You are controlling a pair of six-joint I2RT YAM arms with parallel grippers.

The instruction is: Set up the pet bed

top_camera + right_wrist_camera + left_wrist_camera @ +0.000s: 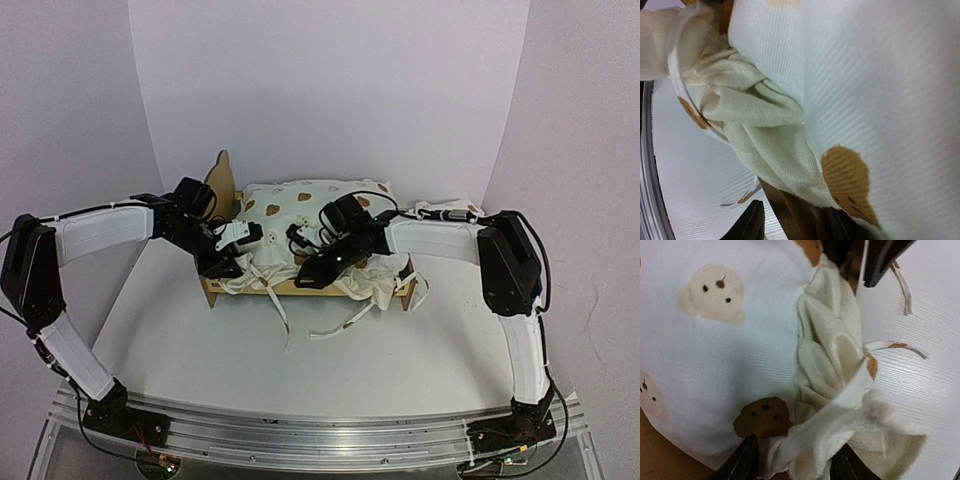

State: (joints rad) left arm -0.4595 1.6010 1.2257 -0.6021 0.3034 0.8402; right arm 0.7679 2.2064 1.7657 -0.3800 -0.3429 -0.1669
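Brushed aluminium rail (320, 432) carrying the two arm bases runs along the near edge of a white, faintly wood-grained table (190, 340), with the pet bed (300, 288) set at mid-table beyond it. Its frame is flat-cut light plywood, with a rounded, ear-shaped headboard (222, 178) rising at the left end. The cushion (300, 205) heaped on the frame is smooth, finely ribbed cream cloth printed with tan and brown bear faces. It is edged with a softer, crumpled off-white ruffle (830, 340), and thin frayed ties (350, 318) trail off the near side onto the table.

Left gripper (795, 465), at the bed's near left corner, has its dark fingers partway apart with a wad of ruffle and tie bunched between them; whether they pinch the cloth cannot be told. Right gripper (792, 222), low on the near side toward the middle, likewise stands partway apart. Its fingertips sit either side of a brown wooden edge (785, 210) of the frame, under the overhanging ruffle, and whether it has a hold there cannot be made out
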